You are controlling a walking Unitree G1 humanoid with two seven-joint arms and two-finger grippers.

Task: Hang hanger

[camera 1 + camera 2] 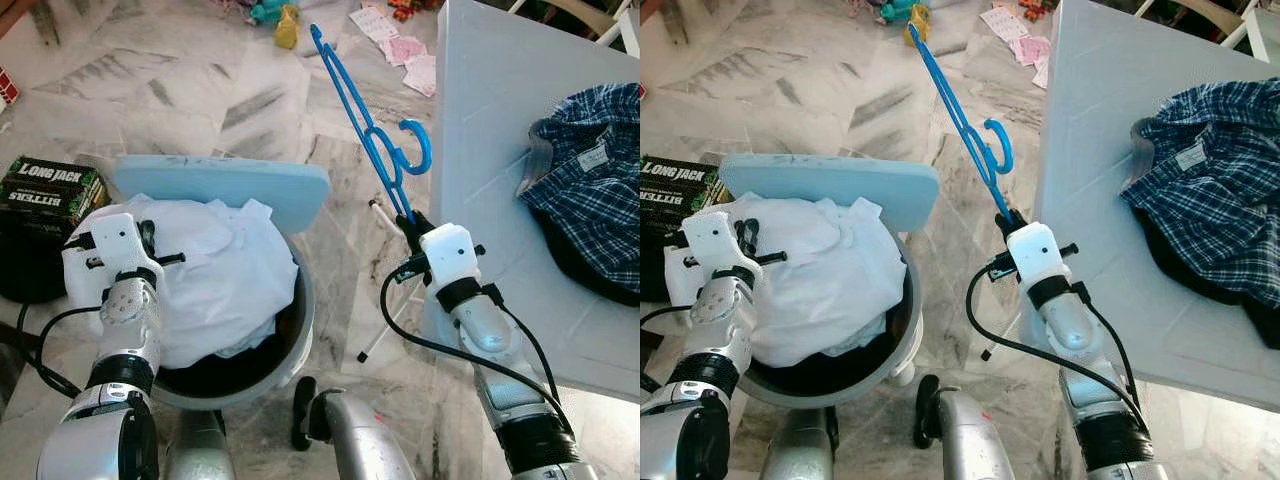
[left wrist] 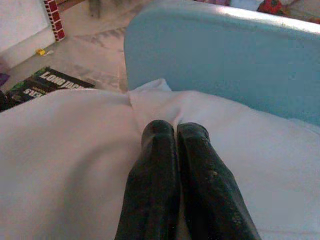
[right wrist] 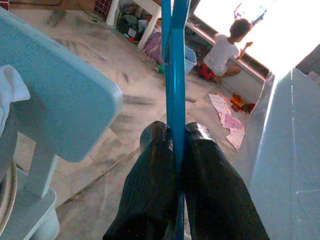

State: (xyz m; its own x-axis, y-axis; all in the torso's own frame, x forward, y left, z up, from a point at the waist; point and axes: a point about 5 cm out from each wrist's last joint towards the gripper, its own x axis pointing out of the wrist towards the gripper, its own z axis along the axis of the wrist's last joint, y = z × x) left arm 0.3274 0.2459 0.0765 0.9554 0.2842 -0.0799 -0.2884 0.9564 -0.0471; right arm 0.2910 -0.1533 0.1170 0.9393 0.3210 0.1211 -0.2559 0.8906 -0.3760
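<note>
My right gripper (image 1: 412, 222) is shut on a blue plastic hanger (image 1: 372, 135), held up over the marble floor just left of the white table (image 1: 480, 120). The hanger's bar runs up between the two black fingers (image 3: 155, 165) in the right wrist view, as the blue hanger (image 3: 172, 75). Its hook (image 1: 420, 145) curls toward the table edge. My left gripper (image 2: 175, 131) is shut, its tips resting on the white cloth (image 1: 220, 270) heaped in a round basket (image 1: 295, 340).
A pale blue chair back (image 1: 225, 185) stands behind the basket. A checked blue shirt (image 1: 590, 190) lies on the white table. A dark box (image 1: 45, 190) sits at the left. Toys and papers (image 1: 400, 45) litter the far floor, where a person (image 3: 225, 50) sits.
</note>
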